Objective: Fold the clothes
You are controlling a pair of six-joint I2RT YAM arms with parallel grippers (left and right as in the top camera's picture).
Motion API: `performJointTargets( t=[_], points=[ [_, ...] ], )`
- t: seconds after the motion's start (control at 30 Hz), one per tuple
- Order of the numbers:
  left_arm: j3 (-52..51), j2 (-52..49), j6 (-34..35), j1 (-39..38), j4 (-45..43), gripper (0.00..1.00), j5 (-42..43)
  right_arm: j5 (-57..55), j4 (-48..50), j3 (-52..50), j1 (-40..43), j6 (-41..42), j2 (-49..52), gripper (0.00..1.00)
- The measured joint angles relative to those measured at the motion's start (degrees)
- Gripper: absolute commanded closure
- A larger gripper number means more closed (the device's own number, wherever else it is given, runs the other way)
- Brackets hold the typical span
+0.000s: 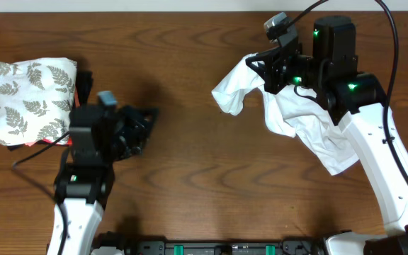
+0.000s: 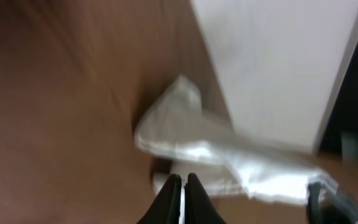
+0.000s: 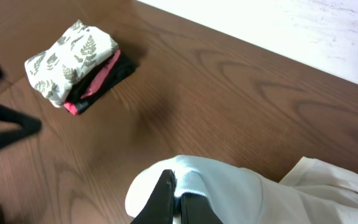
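The clothes, a crumpled white T-shirt [image 1: 310,127], lie bunched on the right side of the wooden table. My right gripper [image 1: 261,71] is shut on a fold of the shirt at its upper left, lifting that part. In the right wrist view the black fingers [image 3: 164,198] pinch a rolled white edge of the shirt [image 3: 260,199]. My left gripper [image 1: 149,118] hovers left of centre, shut and empty, well apart from the shirt. Its view is blurred: the shut gripper [image 2: 183,186] points toward the shirt [image 2: 210,146] farther off.
A folded white cloth with grey fern leaves [image 1: 30,99] lies at the far left on top of red and black folded garments [image 3: 101,78]. Behind the table's far edge stands a white wall [image 3: 291,25]. Bare wooden tabletop [image 1: 190,177] lies between the arms.
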State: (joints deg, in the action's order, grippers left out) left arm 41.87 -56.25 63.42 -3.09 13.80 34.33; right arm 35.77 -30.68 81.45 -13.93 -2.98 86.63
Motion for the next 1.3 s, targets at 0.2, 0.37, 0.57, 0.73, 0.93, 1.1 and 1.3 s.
performJointTargets(
  t=[0.2,0.37,0.57,0.73,0.93,1.1,1.3],
  points=[
    [0.0,-7.6,-5.9,1.4,0.2,0.94,19.0,0.0,-0.5,0.0,0.0,-0.2,0.0,0.99],
    [0.0,-8.5,-10.7,2.3,0.0,0.94,30.1,0.0,-0.9,0.0,0.0,-0.2,0.0,0.99],
    [0.0,-8.5,-13.2,2.6,-1.2,0.94,36.0,0.0,-0.9,0.0,0.0,-0.2,0.0,0.99],
    [0.0,-8.5,-12.6,2.6,-2.4,0.94,37.1,0.0,-1.0,0.0,0.0,-0.2,0.0,0.99],
    [0.0,-8.5,-11.1,2.6,-3.0,0.94,37.3,0.0,-1.3,0.0,0.0,-0.2,0.0,0.99],
    [0.0,-8.5,-10.0,2.6,-3.1,0.94,37.4,0.0,-1.3,0.0,0.0,-0.2,-0.4,0.99],
    [0.0,-8.5,-6.7,2.6,-3.6,0.94,37.4,0.0,-1.3,0.0,0.0,-0.2,-1.1,0.99]
  ],
)
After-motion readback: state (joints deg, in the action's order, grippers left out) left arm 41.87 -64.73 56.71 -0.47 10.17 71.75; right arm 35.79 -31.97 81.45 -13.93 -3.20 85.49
